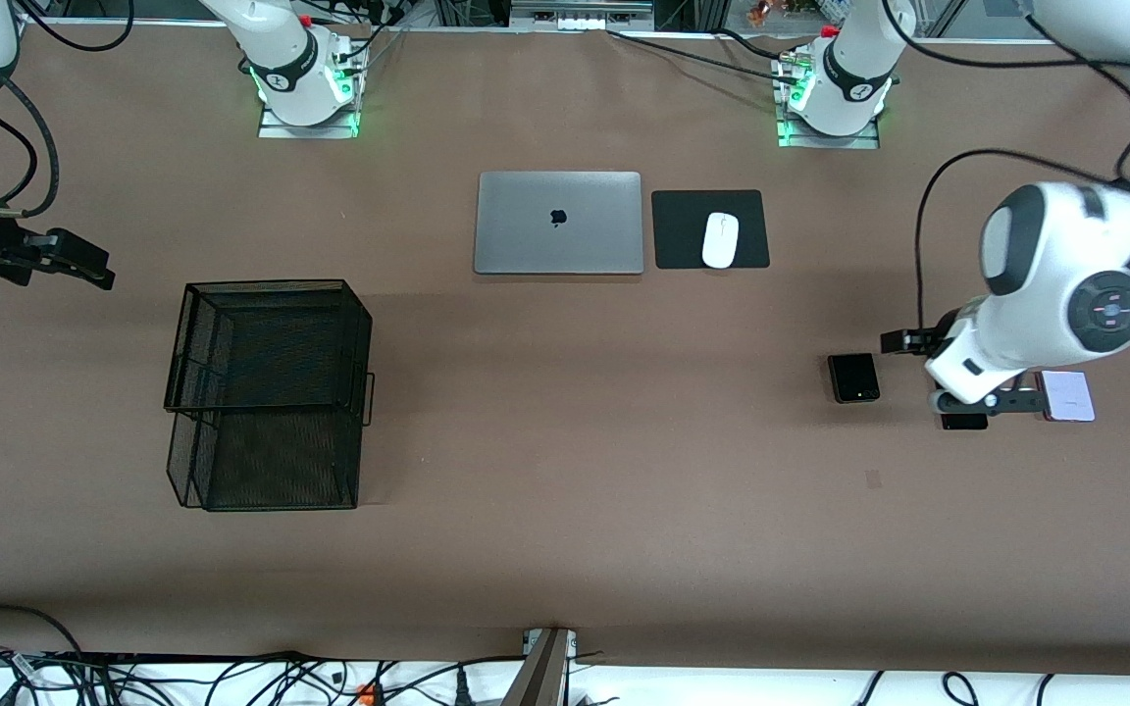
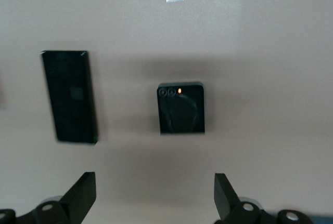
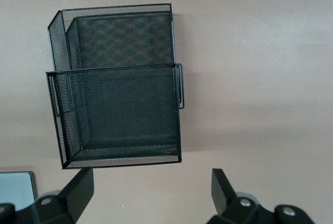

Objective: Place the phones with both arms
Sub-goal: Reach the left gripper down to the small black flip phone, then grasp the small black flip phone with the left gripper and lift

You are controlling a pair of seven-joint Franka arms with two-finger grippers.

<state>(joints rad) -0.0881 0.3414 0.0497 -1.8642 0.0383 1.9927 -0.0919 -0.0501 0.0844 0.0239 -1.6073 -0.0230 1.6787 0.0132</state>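
The small squarish black phone (image 1: 853, 378) lies flat on the brown table toward the left arm's end. It also shows in the left wrist view (image 2: 181, 108). The long slim black phone (image 2: 70, 96) lies beside it, mostly hidden under the left hand in the front view (image 1: 964, 423). The white-lavender phone (image 1: 1065, 396) lies beside that, nearer the table's end. My left gripper (image 1: 977, 403) hangs low over the long phone, open and empty (image 2: 154, 195). My right gripper (image 1: 84, 263) waits at the right arm's end of the table, open and empty (image 3: 152, 193).
A black two-tier mesh basket (image 1: 266, 392) stands toward the right arm's end and shows in the right wrist view (image 3: 119, 89). A closed silver laptop (image 1: 558, 223) and a white mouse (image 1: 720, 239) on a black pad (image 1: 683, 230) lie near the arms' bases.
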